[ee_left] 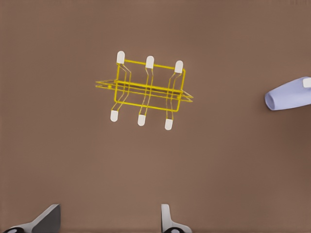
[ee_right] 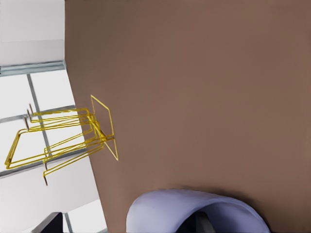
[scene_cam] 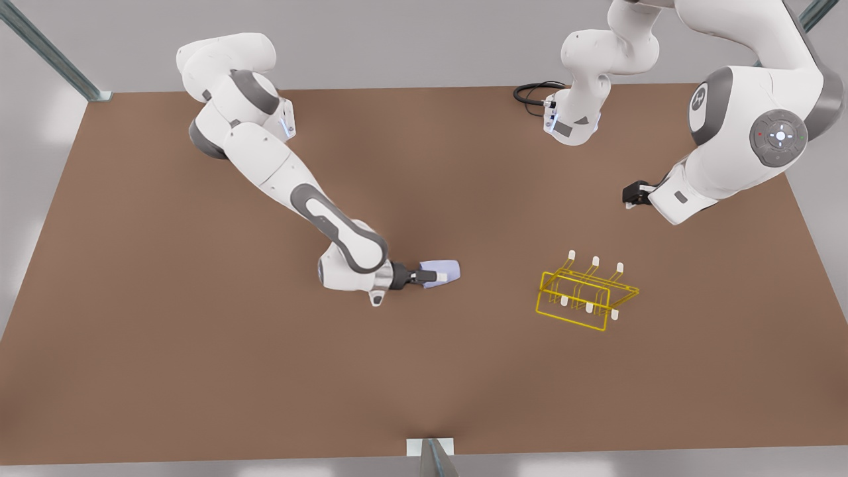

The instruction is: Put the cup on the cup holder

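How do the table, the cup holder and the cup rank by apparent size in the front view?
1. Table, by far the largest.
2. Cup holder, a wide yellow wire rack.
3. Cup, smallest, lying at the right pincer.
The left pincer hangs apart near the front view's right.

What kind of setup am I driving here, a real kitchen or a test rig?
Likely a simulated test bench, not a kitchen: a bare brown table framed by metal struts, two arms, and just the cup at the right gripper and the yellow cup holder.
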Robot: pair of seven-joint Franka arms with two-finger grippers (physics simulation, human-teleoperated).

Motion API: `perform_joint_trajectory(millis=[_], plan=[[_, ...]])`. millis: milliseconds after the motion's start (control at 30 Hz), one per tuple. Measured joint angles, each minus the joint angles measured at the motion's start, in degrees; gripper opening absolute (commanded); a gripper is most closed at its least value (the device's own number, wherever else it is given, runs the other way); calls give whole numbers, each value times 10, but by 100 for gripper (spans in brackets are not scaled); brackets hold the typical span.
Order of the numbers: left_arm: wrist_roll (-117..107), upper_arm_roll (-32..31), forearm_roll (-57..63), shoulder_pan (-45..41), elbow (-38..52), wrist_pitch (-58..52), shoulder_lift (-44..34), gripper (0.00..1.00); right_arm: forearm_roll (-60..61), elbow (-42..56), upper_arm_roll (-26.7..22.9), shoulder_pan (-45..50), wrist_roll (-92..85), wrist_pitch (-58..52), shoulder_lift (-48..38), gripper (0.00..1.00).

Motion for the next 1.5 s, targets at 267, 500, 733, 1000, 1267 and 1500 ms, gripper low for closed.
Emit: perform_joint_trajectory(millis=[267,500,733,1000,1267,1500], plan=[[-17,-9,-3,5,-4,1,-2,100,-19,-60,-1,-91,-35,-55,-33,100],[-259,-36,-9,-239,52,67,146,100,-372,40,-15,-262,-17,-195,-160,100],[-399,-68,14,-310,128,282,324,100,-709,2,-267,-132,48,-379,-423,100],[-263,-71,-10,-255,73,365,333,100,-738,-91,-351,-121,135,-472,-523,100],[-105,-73,-22,-251,-10,458,329,100,-740,-77,-348,-103,211,-508,-516,100],[12,-73,-21,-252,-10,494,331,100,-739,-75,-349,-110,259,-520,-512,100]])
